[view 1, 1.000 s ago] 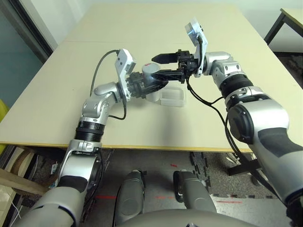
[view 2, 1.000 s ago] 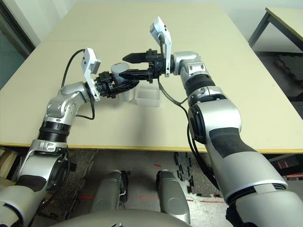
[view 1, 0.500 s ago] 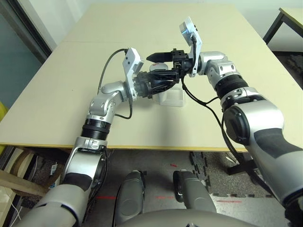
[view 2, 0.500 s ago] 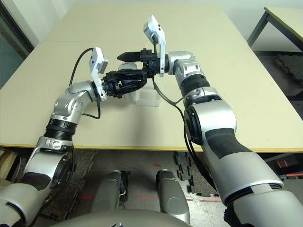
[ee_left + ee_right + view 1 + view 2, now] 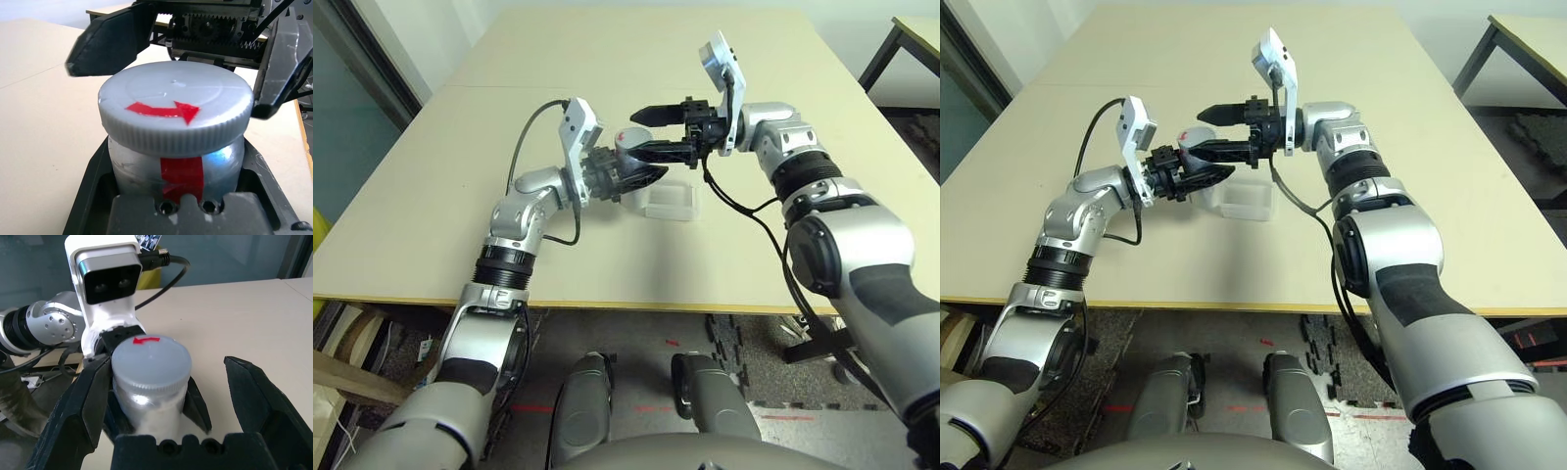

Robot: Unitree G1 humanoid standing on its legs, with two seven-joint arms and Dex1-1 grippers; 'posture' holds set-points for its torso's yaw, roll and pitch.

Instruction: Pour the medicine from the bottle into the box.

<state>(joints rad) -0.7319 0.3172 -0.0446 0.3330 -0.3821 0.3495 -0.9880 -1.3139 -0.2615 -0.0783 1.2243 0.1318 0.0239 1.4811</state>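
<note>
Clamping the bottle (image 5: pixel 176 161) by its smooth silver-grey body, the left gripper (image 5: pixel 631 176) has its two matte black fingers pressed against the cylinder's sides, holding it clear of the table (image 5: pixel 431 196). A strip of glossy red tape runs up the bottle's side between those fingers, and the round grey cap (image 5: pixel 176 110) sits on top, ribbed around its rim, flat across its face and marked with a red arrow. The right gripper (image 5: pixel 658 131) reaches in from the opposite side with its jaws spread wide: one black finger (image 5: pixel 651 115) stands above the cap, the other (image 5: pixel 656 152) runs just beside the bottle, and in the right wrist view the two thick, blocky fingers flank the cap with open space on one side, so neither is seen pressing on it. Each wrist carries a white, boxy camera housing angled over the bottle, with a black cable looping off the left one. Just beside the bottle, on the side toward the right arm and lower down, the box (image 5: pixel 672 204) rests on the table, a low clear plastic tub with rounded corners and thin glassy walls. Whether any medicine lies in it cannot be told. Around bottle and box spreads the matte, pale beige tabletop, with a seam line crossing it beyond the left arm.
</note>
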